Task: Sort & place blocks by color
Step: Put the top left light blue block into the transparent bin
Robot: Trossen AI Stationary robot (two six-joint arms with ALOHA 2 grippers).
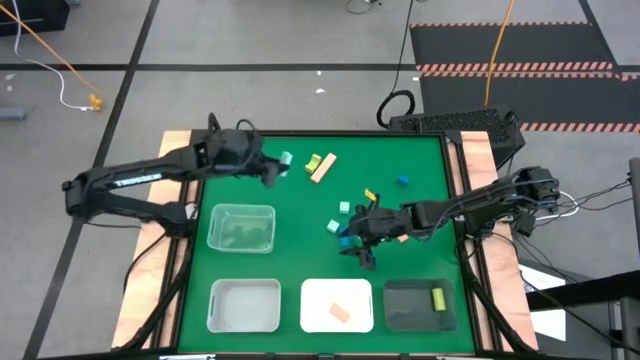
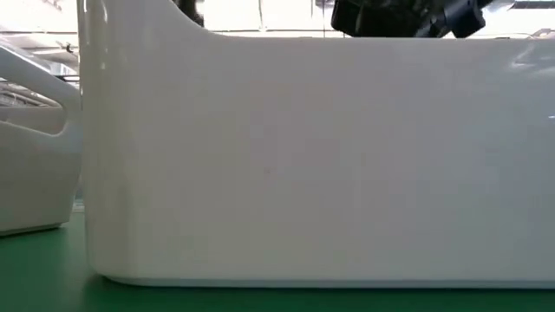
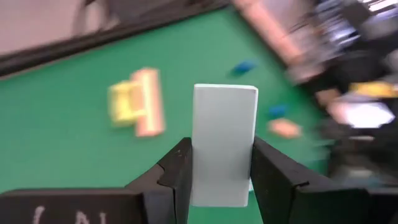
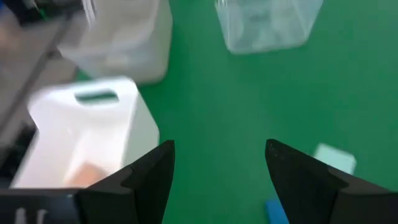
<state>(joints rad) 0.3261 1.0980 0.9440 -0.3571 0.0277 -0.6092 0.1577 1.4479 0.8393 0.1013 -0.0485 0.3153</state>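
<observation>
My left gripper hangs over the table's far left part, shut on a mint-teal block. Beyond it, a yellow-green block and a tan bar lie side by side on the green mat. My right gripper stands open over the mat at centre right, with nothing between its fingers. Around it lie small mint-teal, blue and yellow blocks. A tan block lies in the white tray, and a yellow-green one in the dark tray. My left gripper pinches the mint-teal block by its two long sides between its two fingers. The fingers lie along the block, whose far end sticks out past the fingertips. They come from the table's left, slanting down. The block is lifted clear of the mat.
A clear tray stands left of centre and a frosted one at the near left. In the low view the white tray's wall fills the picture. Bare mat lies between the clear tray and my right gripper.
</observation>
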